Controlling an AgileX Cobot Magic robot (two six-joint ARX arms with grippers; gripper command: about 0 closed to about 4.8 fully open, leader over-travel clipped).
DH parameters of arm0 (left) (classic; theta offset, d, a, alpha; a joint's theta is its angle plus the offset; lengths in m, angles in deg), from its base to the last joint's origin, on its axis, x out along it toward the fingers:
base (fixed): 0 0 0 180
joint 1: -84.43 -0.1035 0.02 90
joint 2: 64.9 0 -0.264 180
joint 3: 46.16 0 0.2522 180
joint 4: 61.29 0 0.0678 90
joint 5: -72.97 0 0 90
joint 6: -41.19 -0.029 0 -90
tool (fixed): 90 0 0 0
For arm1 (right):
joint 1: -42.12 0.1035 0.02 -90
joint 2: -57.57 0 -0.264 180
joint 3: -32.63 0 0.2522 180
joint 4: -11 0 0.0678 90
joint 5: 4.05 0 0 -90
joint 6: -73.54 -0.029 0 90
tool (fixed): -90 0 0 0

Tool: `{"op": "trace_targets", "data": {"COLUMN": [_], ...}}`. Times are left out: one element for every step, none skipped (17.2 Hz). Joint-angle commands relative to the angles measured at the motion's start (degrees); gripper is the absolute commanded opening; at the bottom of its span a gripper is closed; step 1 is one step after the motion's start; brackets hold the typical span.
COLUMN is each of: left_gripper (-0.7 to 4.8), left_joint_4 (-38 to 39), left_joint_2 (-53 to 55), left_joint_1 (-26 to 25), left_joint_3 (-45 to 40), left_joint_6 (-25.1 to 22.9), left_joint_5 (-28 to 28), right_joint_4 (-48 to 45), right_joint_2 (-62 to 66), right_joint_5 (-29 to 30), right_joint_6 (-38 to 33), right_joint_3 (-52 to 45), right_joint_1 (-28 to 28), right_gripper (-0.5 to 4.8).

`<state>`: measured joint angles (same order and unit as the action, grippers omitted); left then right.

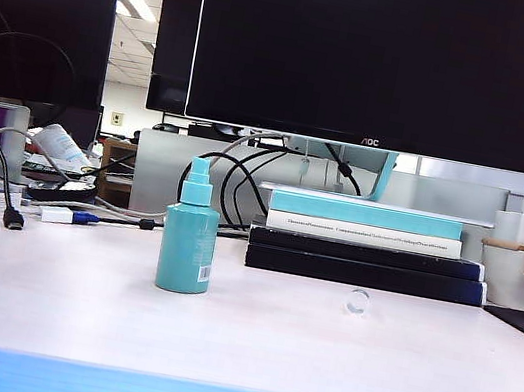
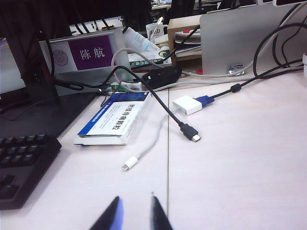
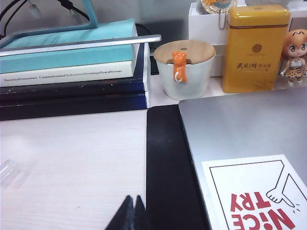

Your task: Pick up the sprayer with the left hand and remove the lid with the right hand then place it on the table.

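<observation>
The teal sprayer (image 1: 187,244) stands upright on the pale table (image 1: 315,358), left of centre, with its pump nozzle bare. The clear lid (image 1: 357,301) lies on the table to its right, in front of the books. Neither arm shows in the exterior view. In the left wrist view my left gripper (image 2: 135,196) hangs over bare table with a narrow gap between its fingers and nothing in it; the sprayer is out of that view. My right gripper (image 3: 134,197) is shut and empty, beside a black mat (image 3: 165,158), with the lid (image 3: 8,171) off to one side.
A stack of books (image 1: 365,245) sits under the monitor stand behind the lid. A white cup with an orange cat (image 1: 523,273) and a silver laptop (image 3: 240,129) are at the right. Cables, an HDMI plug (image 2: 190,132), a blue-white box (image 2: 115,117) and a keyboard (image 2: 19,163) lie at the left.
</observation>
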<state>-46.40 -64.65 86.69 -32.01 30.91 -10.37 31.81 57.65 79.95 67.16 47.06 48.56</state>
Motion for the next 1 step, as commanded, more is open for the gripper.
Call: {"op": "trace_targets", "data": {"left_gripper": [0.89], "left_joint_4": [-0.33], "left_joint_2": [-0.2], "left_joint_1": [0.02], "left_joint_3": [0.02], "left_joint_6": [0.22], "left_joint_5": [-0.24], "right_joint_4": [-1.03], "right_joint_2": [-0.04], "right_joint_5": [0.11], "right_joint_6": [-0.04], "right_joint_3": [-0.33], "right_joint_1": [-0.04], "right_gripper": [0.01]}}
